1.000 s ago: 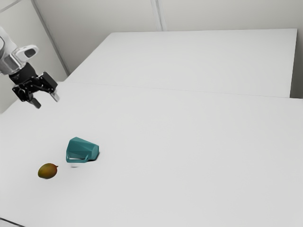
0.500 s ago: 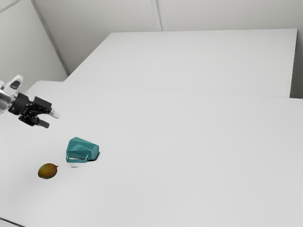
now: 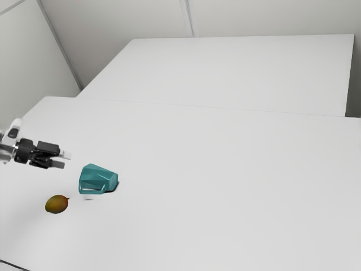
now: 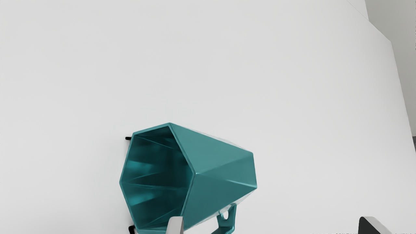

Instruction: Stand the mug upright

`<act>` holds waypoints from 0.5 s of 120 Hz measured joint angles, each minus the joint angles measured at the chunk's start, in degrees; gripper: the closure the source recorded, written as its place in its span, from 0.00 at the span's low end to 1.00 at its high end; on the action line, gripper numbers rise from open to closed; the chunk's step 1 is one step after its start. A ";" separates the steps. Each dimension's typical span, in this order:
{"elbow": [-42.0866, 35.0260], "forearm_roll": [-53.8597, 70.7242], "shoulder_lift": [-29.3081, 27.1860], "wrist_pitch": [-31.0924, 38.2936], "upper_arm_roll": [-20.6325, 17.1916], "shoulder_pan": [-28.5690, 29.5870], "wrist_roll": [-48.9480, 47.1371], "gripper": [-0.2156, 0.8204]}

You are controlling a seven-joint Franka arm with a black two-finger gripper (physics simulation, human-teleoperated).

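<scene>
Exterior view: the mug point(image 3: 98, 178) is laid on its side on the table point(image 3: 225, 186), near the fruit point(image 3: 57, 204); the gripper point(image 3: 63, 160) is positioned apart from it. Wrist view: the 2 fingers point(image 4: 175, 225) are spread wide, nothing grasped. Judged step: approach — the mug is to be straddled, clamped, then rotated mouth-up.

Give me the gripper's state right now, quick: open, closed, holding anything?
Gripper: open, fingers wide apart, holding nothing; the teal mug lies on its side on the table.
</scene>
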 joint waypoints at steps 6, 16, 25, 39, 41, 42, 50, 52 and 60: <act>-0.05 -0.40 0.64 0.03 0.03 0.15 1.29 0.23; -0.02 -0.41 1.59 -0.44 0.07 0.34 2.34 0.23; -0.02 -0.33 3.19 -1.04 0.03 0.99 3.00 0.23; 0.06 -0.30 5.44 -1.70 0.01 1.78 3.91 0.23; 0.06 -0.30 5.67 -1.77 0.01 1.87 4.03 0.23; 0.06 -0.30 5.77 -1.80 0.01 1.91 4.08 0.23; 0.25 -0.31 6.72 -1.98 0.01 2.24 4.51 0.23; 0.34 -0.32 6.85 -2.01 0.01 2.30 4.61 0.23; 0.86 -0.33 7.41 -2.13 0.01 2.40 4.97 0.23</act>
